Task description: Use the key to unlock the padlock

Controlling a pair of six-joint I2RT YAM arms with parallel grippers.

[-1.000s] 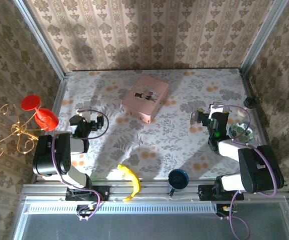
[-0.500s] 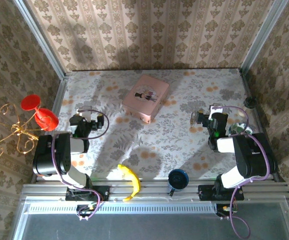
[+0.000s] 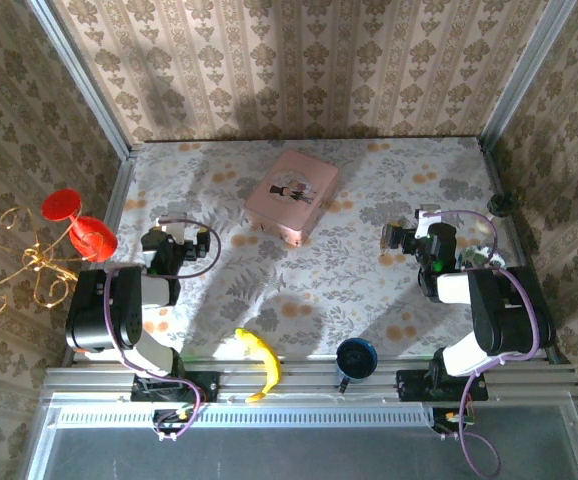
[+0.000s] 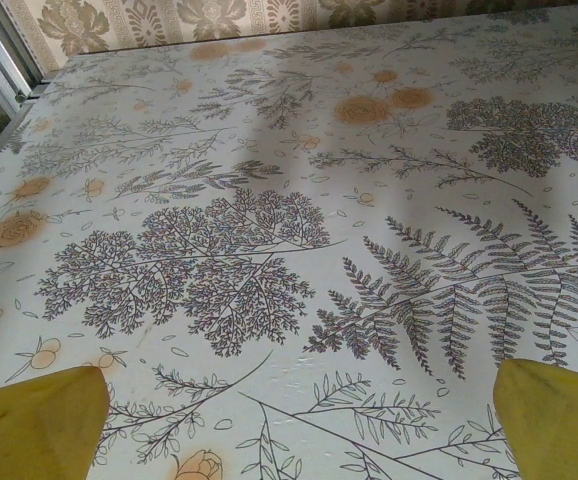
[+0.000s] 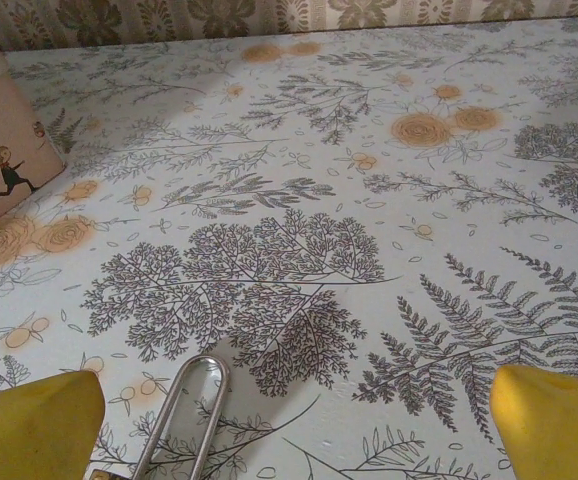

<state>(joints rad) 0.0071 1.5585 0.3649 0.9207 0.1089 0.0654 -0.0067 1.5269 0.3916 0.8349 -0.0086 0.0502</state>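
Across the floral bench [image 3: 349,290], the pink picture-lidded box [image 3: 291,193] carries no legible writing. The left pincer [image 4: 299,420] and right pincer [image 5: 289,430] both stand spread and empty. The padlock [image 5: 209,361] lies just beneath the right pincer, its shackle showing. That pincer should probably centre over the body, not the shackle.

The box [image 3: 291,195] is pink, the banana [image 3: 261,362] yellow, the tablecloth [image 3: 369,290] fern-printed.
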